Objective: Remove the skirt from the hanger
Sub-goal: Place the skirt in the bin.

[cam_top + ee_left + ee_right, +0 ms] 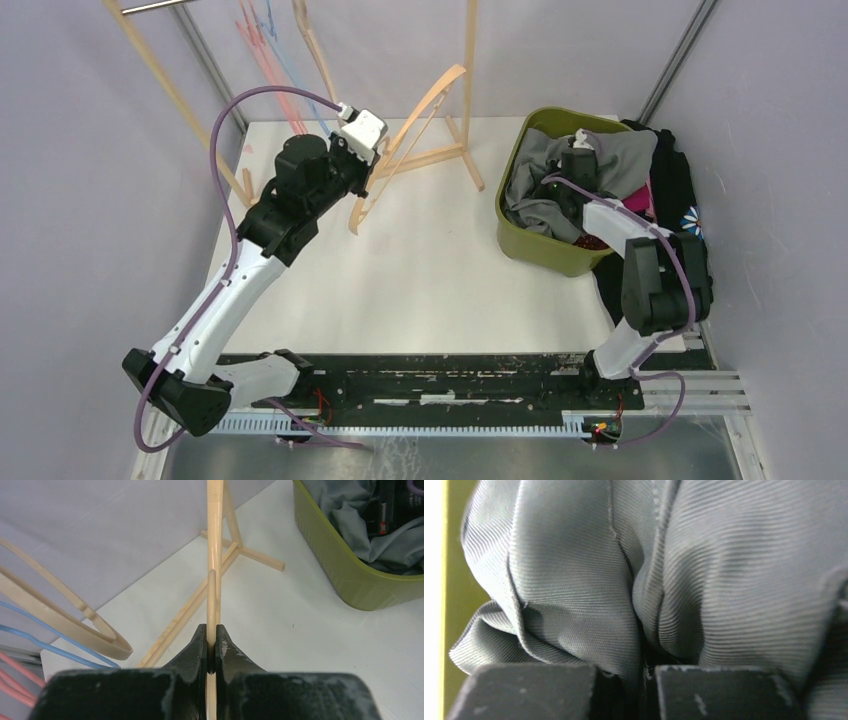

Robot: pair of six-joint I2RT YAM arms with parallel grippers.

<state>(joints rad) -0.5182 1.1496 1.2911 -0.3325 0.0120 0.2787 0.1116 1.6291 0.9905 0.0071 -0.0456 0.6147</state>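
One grey skirt [574, 580] lies bunched in the one green basket [540, 250] at the desk's [430, 290] far right corner. The right gripper [644, 672] is closed tight, pinching its cloth. The left gripper [211, 635] is squeezed closed on one wooden hanger [215, 540] near the far edge.

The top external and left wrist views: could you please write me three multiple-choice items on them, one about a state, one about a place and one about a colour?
1. The left gripper is: A) wide open, holding nothing B) shut on the wooden hanger C) out of view.
2. The grey skirt lies: A) draped on the hanger B) in the basket C) on the floor.
3. The basket is: A) olive green B) blue C) red.
Answers: 1 B, its jaws pinch the hanger's bar; 2 B, grey folds fill the basket; 3 A, its wall is olive green.
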